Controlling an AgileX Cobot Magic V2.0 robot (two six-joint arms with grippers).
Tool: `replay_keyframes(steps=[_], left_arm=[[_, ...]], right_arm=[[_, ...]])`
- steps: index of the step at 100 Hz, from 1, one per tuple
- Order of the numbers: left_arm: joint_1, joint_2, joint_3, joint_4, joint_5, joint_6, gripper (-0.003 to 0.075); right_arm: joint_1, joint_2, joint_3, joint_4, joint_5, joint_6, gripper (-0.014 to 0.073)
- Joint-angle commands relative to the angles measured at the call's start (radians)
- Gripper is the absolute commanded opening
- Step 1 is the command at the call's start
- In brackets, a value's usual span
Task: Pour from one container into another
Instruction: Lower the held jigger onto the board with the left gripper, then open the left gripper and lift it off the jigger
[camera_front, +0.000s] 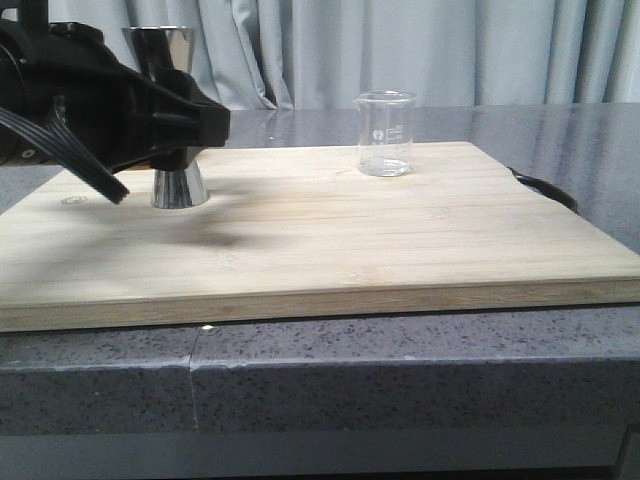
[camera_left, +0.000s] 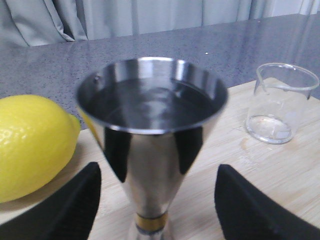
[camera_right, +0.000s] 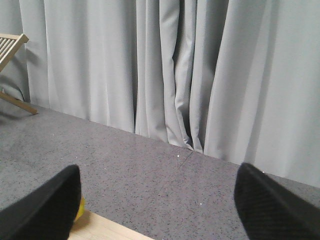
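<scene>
Nearest my front camera, the grey bench (camera_front: 300, 380) edge carries a wooden board (camera_front: 320, 250), and on it my left end effector (camera_left: 157, 200) sits spread around the steel jigger (camera_left: 152, 130), fingers either side of its narrow waist and not yet touching. Bare, shiny metal shows inside the jigger's top cup, with no liquid near the rim. The glass beaker (camera_front: 385, 133) stands upright well apart toward the right of the board, apparently empty. My worry is the close: an uneven squeeze on that slim waist could tip the jigger and slop any liquid, and a lift that jolts would do the same. A lemon (camera_left: 32, 145) lies just beside the jigger, close to one finger, so it could get nudged. My right end effector (camera_right: 157, 200) is spread too, holding nothing, pointed at the curtain (camera_right: 175, 75).
</scene>
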Motion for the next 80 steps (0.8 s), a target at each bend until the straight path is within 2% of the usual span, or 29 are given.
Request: replay_keyframes(steps=[1,8,37,63,80], left_arm=[[-0.01,-0.026,-0.026,0.008,-0.083,-0.008,0.0552],[-0.01,-0.033,-0.026,0.006,-0.056,-0.008,0.0573],[-0.01,-0.136,-0.026,-0.005,0.067,-0.008,0.0573],[-0.01,-0.27,-0.026,-0.014,0.336,-0.008,0.0573],[-0.01,-0.395,-0.026,-0.016,0.56,-0.008,0.0571]], right_arm=[[0.003,-0.023,-0.024,-0.013,-0.086,-0.005,0.0567],[0.003,-0.023,-0.024,-0.013,-0.086,-0.005,0.0567],[0.003,-0.023,-0.024,-0.013,-0.089,-0.005,0.0567],[0.003,-0.023,-0.024,-0.013,-0.089,-0.005,0.0567],[0.003,-0.023,-0.024,-0.013,-0.085,-0.005,0.0567]])
